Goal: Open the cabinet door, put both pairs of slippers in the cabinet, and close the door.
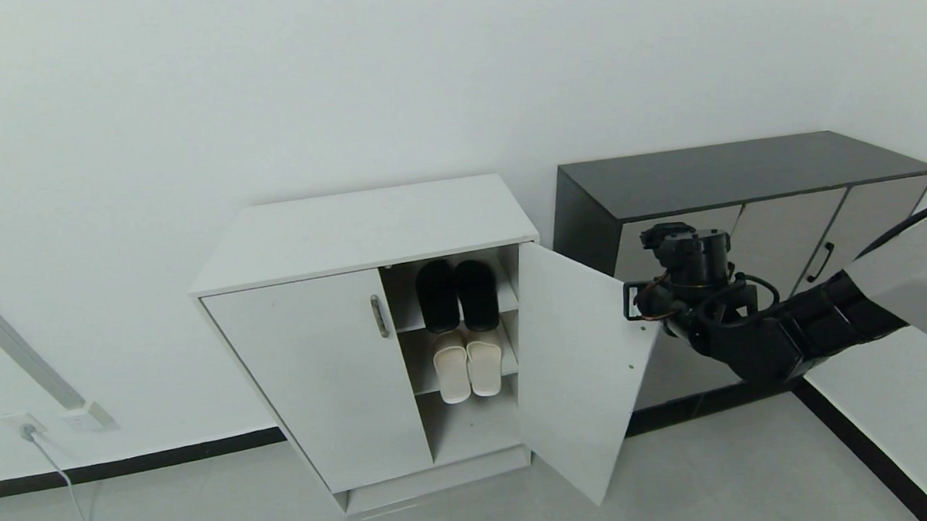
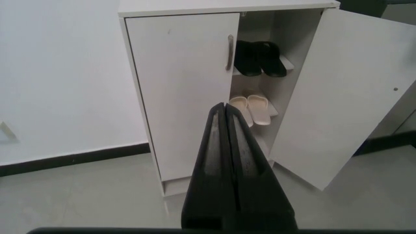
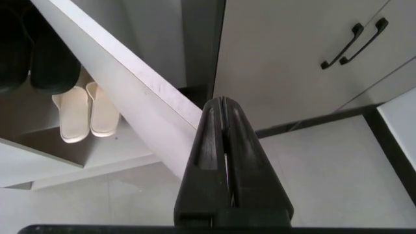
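Black slippers (image 1: 438, 296) and white slippers (image 1: 452, 365) lie front-to-back, heels outward; left gripper (image 2: 225, 105) and right gripper (image 3: 223, 99) pinched together.

The head view looks down from some way off at the whole cabinet (image 1: 355, 233); the left wrist view faces its front from lower; the right wrist view sits close by the open door (image 3: 130, 97), looking downward; all three share the slippers (image 1: 452, 365) inside.
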